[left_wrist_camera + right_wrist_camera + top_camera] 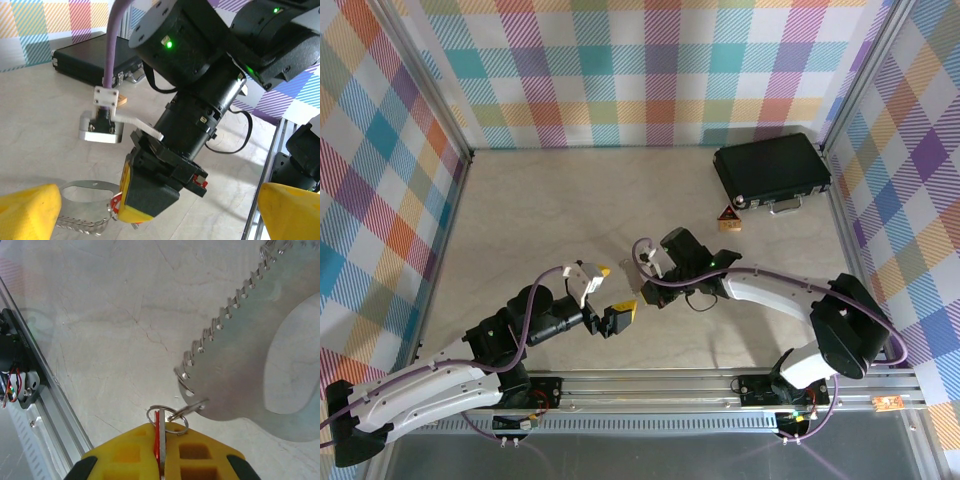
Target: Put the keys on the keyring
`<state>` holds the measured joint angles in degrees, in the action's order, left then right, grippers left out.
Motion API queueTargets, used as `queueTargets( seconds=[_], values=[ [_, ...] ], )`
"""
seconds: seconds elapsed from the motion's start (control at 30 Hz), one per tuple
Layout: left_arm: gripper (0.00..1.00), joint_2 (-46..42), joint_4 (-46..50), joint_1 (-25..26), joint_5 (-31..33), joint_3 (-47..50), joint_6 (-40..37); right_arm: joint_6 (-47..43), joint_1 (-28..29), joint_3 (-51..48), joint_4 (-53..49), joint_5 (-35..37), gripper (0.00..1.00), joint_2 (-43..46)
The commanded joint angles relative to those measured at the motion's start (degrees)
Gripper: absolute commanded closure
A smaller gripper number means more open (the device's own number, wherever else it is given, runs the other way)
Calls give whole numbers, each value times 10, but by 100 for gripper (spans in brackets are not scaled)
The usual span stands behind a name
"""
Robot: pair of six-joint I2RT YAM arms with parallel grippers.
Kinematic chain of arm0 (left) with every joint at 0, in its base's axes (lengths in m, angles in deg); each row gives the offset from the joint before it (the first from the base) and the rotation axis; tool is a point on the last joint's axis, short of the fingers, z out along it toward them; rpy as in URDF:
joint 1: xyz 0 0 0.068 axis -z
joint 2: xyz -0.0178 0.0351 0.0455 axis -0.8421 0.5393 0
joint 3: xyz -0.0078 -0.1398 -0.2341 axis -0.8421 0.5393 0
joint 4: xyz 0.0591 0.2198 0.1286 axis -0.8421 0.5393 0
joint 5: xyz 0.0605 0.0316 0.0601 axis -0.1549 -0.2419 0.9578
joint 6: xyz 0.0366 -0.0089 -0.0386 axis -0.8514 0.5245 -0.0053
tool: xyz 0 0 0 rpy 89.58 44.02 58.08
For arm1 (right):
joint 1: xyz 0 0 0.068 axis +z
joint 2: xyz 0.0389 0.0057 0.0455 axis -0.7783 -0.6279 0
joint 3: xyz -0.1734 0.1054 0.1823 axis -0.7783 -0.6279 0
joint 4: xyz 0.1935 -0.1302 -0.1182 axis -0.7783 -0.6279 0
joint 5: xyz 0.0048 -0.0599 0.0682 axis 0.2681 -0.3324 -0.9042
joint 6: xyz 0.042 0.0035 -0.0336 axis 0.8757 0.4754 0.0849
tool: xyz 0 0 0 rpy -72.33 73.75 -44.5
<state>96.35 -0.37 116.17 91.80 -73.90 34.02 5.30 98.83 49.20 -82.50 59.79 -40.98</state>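
Right gripper (161, 460) clamped on the red key (157, 435), at the corner of the keyring (240, 370).
Its yellow pads press together on the key's red head. The key's small wire ring (167, 416) touches the keyring's end, where the jagged beaded edge finishes. The keyring hangs above the pale table (100, 315), near the left gripper (609, 294), whose yellow fingers (30, 210) stand wide apart and hold nothing.
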Motion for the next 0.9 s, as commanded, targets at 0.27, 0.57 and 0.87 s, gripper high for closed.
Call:
queueTargets(
  seconds=[0.27,0.57,0.87],
  values=[
    [0,-24,-13,1,24,21,7,60,19,-62,69,-14,100,-6],
    [0,-34,-16,1,27,31,12,99,32,-118,113,-16,100,-13],
    [0,-36,-18,1,30,37,13,130,49,-166,149,-18,100,-26]
  ],
)
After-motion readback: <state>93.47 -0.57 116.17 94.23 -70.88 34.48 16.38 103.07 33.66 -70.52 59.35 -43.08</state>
